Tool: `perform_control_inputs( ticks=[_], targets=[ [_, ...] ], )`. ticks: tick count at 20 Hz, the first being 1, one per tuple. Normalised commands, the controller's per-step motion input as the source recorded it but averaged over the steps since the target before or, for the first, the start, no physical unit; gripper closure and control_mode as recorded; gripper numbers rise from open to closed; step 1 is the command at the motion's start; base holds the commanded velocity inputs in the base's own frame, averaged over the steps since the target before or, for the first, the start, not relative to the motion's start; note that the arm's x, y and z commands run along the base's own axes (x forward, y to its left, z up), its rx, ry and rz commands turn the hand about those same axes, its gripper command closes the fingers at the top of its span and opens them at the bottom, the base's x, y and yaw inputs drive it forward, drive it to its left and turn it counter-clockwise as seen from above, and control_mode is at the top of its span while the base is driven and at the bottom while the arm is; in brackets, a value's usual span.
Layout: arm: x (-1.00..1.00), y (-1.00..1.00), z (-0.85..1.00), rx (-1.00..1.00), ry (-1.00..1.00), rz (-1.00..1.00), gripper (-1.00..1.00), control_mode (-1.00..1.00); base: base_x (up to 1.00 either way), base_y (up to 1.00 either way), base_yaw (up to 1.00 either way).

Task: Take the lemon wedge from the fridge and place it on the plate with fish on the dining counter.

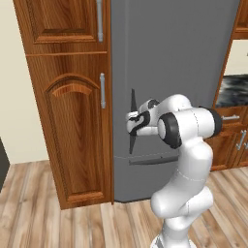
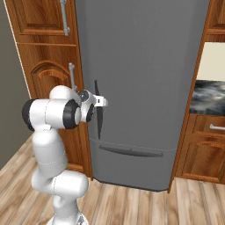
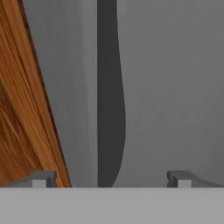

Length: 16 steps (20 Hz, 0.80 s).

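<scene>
one fridge (image 1: 169,58) with two dark handles, one upright (image 1: 132,121), one level (image 1: 152,160); several wooden cupboards (image 1: 68,97).

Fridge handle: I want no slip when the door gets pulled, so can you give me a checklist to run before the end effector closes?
1. Fridge door shut, nothing pulled yet: ok.
2. End effector open: ok.
3. Dark vertical handle lies between the two fingertips in the hand view: ok.
4. Fingertips already touching the handle: not yet.
5. Fingertip clear of the wooden cupboard beside the door: ok, though close.
6. Lemon wedge inside: cannot tell, door closed.
</scene>
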Motion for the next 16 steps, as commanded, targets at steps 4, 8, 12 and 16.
perform_control_inputs(
  ticks=[4, 8, 12, 16],
  targets=[
    [0.56, 0.00, -0.27, 0.00, -0.04, 0.00, -1.00, -1.00, 0.00, 0.00, 0.00],
    [0.61, 0.00, -0.27, 0.00, -0.04, 0.00, -1.00, -1.00, 0.00, 0.00, 0.00],
    [0.67, 0.00, -0.21, 0.00, -0.02, 0.00, -1.00, -1.00, 0.00, 0.00, 0.00],
    [0.68, 0.00, -0.18, 0.00, -0.01, 0.00, -1.00, -1.00, 0.00, 0.00, 0.00]
  ],
)
